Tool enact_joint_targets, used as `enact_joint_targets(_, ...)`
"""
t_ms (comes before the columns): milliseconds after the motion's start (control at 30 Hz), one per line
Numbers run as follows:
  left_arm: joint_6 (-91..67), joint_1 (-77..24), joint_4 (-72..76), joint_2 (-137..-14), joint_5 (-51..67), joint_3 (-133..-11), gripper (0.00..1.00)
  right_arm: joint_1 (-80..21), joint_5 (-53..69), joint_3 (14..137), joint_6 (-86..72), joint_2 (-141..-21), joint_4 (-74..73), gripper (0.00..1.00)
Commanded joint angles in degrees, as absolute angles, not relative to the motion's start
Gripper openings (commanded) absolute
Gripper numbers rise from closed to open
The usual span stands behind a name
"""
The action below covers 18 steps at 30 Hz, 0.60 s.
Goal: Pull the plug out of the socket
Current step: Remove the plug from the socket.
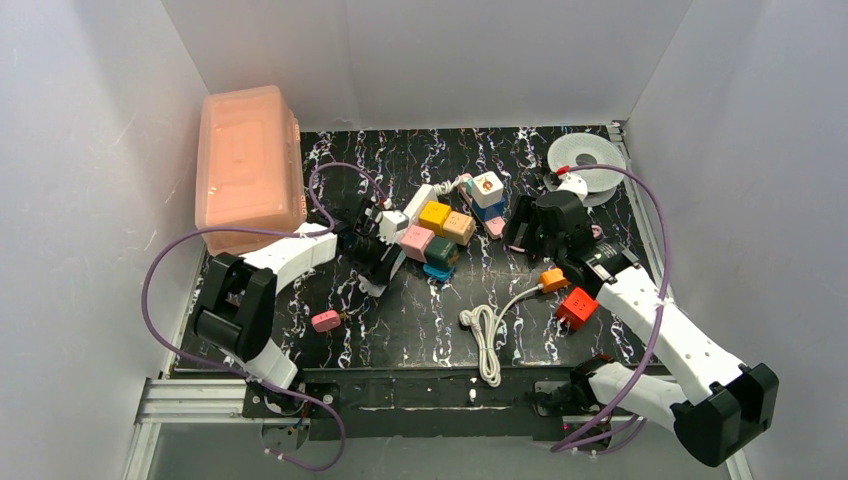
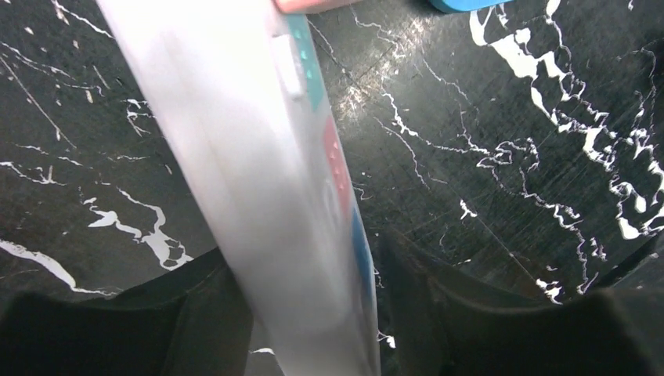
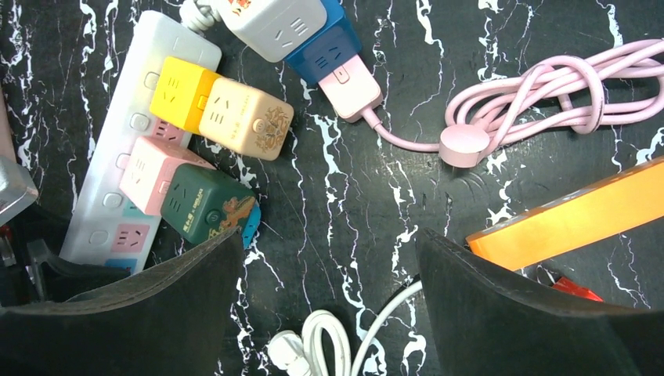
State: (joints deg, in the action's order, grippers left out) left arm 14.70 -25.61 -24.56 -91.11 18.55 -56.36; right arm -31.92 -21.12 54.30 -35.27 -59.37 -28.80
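The socket (image 1: pixel 418 200), a long white strip, lies slanted at mid-table; it also shows in the right wrist view (image 3: pixel 94 227). Plugged into its pastel faces are yellow and pink cube plugs, with beige (image 3: pixel 244 117) and dark green (image 3: pixel 205 205) cubes attached to their outer sides. My left gripper (image 1: pixel 372 255) sits over the strip's near end. In the left wrist view the blurred socket (image 2: pixel 258 180) runs between the fingers, which close against its two sides (image 2: pixel 301 251). My right gripper (image 1: pixel 522 238) hovers open to the right of the strip, with bare mat and a white cord between its fingers (image 3: pixel 329 305).
A salmon lidded box (image 1: pixel 250 170) stands at the back left and a white reel (image 1: pixel 585 160) at the back right. An orange block (image 1: pixel 553 280), a red block (image 1: pixel 577 308), a coiled white cord (image 1: pixel 487 335), a small pink plug (image 1: pixel 325 321) and a pink cable (image 3: pixel 548 94) lie around.
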Motion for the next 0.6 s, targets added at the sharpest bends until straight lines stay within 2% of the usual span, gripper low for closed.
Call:
enact_joint_targets(0,12.39,-25.47,-23.16,-91.89,20.34,-58.9,0.46,-32.12,-22.55,53.79,-33.75,-57.77,-25.93,0.88)
enact_joint_targets(67,11.53,-25.45,-22.8,-92.6,20.39,-59.5,0.4,-32.08,-22.47,53.55,-33.46,-57.63,-25.54,0.88)
enact_joint_targets(167,10.59,-25.36,-22.1,-93.56,19.9,-60.1,0.38,-32.07,-22.17,53.04,-32.95,-57.25,-24.86,0.88)
enact_joint_targets(333,9.34,-25.4,-21.16,-93.69,20.05,-60.16,0.49,-32.08,-20.57,52.12,-31.88,-56.16,-23.44,0.88)
enact_joint_targets(400,8.84,-25.42,-20.94,-93.4,19.84,-60.0,0.4,-32.08,-20.18,51.69,-31.59,-55.97,-23.04,0.88)
enact_joint_targets(433,8.79,-25.4,-20.78,-93.15,19.64,-59.83,0.29,-32.08,-20.14,51.68,-31.44,-55.98,-23.11,0.88)
enact_joint_targets(467,8.78,-25.4,-20.9,-92.9,19.4,-59.77,0.23,-32.08,-20.09,51.68,-31.13,-55.99,-23.11,0.88)
enact_joint_targets(567,9.13,-25.4,-21.85,-91.94,18.6,-60.19,0.1,-32.08,-19.48,51.81,-30.68,-55.96,-22.96,0.88)
